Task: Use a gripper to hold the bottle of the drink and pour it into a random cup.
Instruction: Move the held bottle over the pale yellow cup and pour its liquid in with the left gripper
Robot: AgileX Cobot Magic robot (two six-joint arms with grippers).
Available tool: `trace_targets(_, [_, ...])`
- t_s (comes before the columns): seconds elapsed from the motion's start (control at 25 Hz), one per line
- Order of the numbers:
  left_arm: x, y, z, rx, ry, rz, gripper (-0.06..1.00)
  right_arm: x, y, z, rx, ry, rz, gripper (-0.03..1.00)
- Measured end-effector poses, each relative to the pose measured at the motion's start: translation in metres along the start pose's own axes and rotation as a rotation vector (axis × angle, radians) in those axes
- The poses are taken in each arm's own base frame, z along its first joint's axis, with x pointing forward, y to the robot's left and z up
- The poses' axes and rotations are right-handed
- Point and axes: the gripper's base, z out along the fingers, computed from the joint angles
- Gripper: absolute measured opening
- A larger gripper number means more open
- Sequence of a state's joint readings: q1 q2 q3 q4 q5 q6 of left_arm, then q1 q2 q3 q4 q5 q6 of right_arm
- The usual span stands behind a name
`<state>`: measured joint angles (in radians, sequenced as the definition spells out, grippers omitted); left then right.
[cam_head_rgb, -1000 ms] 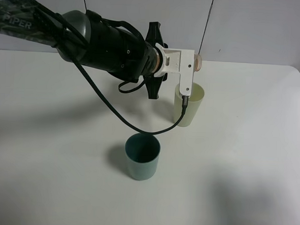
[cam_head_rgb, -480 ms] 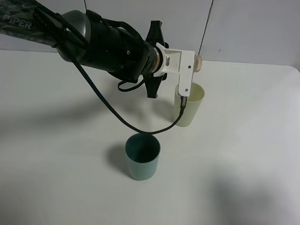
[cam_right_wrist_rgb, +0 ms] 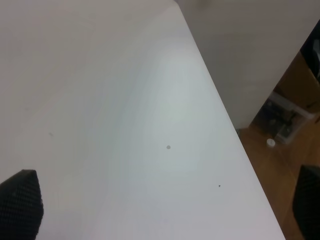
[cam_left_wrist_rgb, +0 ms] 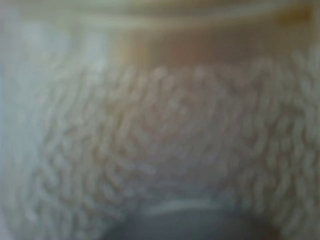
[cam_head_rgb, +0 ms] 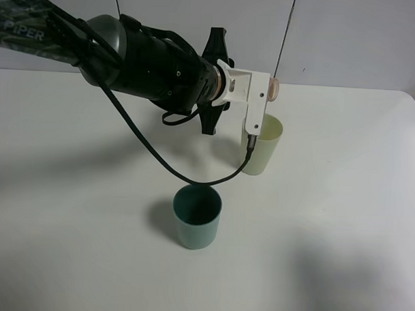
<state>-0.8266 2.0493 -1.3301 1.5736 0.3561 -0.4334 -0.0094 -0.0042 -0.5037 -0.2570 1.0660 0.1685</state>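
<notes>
Above the yellow-green cup (cam_head_rgb: 263,149), one bottle (cam_head_rgb: 274,89) lying sideways, only its pale pinkish end showing, my left gripper (cam_head_rgb: 261,90) clamped on it, cups two, teal cup (cam_head_rgb: 197,216) near the first.

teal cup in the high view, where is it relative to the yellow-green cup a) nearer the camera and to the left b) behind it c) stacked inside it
A: the teal cup stands apart, nearer the camera and left of the yellow-green cup.
</notes>
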Motion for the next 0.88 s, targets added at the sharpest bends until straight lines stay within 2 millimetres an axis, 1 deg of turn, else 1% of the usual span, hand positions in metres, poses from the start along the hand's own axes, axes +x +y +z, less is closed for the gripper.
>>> trace_targets(0.88, [-0.0032,-0.0023,-0.0007,-0.012,0.018,0.068,0.33,0.0000,0.0000,0.0000,0.000,0.000,0.000,1.00])
